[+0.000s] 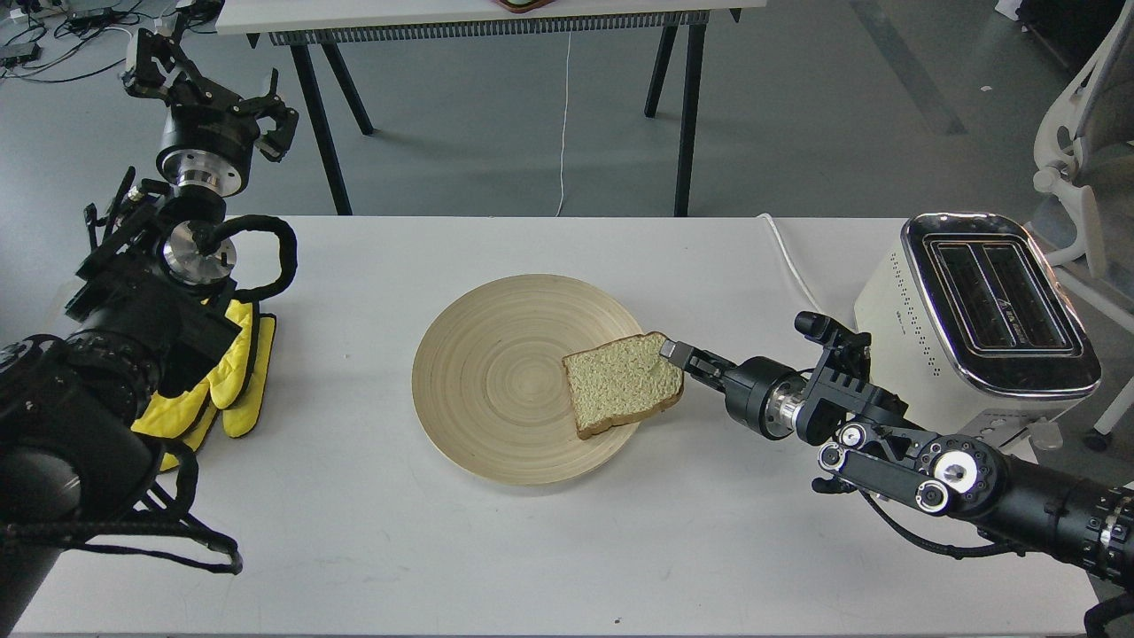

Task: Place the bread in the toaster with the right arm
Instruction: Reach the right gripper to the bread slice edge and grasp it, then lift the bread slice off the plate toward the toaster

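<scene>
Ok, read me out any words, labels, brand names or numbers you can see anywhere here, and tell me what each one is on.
Nothing here can be read for certain.
The toaster: a small pale logo and a line of lettering between the two slots on its chrome top, too small and blurred to read.
The toaster's cream side: a tiny dark mark near the dotted vents, also unreadable.
The bread, the wooden plate, the yellow gloves and both arms: no lettering shows.
</scene>
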You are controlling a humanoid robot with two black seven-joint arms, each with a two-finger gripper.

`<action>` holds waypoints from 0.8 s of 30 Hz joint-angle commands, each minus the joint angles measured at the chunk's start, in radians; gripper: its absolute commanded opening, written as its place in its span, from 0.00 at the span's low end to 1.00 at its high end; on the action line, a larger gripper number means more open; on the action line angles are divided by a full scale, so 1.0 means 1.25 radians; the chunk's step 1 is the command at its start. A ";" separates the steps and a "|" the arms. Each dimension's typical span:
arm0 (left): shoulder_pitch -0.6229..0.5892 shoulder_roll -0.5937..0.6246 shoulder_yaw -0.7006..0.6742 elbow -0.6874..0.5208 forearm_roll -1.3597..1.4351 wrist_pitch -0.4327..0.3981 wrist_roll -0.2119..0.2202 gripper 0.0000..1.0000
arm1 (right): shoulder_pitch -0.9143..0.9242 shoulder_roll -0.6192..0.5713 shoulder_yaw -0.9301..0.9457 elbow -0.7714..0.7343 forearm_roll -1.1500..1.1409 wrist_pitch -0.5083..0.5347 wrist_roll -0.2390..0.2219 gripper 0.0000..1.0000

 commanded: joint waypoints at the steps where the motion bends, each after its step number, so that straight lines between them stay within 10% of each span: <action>1: 0.000 0.000 0.000 0.000 0.000 0.000 0.000 1.00 | -0.004 0.007 0.002 0.001 0.000 0.000 0.000 0.34; 16: 0.000 0.000 0.000 0.000 0.000 0.000 0.000 1.00 | 0.003 0.011 0.013 0.020 0.040 -0.001 0.004 0.04; 24: 0.000 0.000 0.000 0.000 0.000 0.000 0.000 1.00 | 0.051 -0.184 0.054 0.192 0.039 -0.006 0.005 0.04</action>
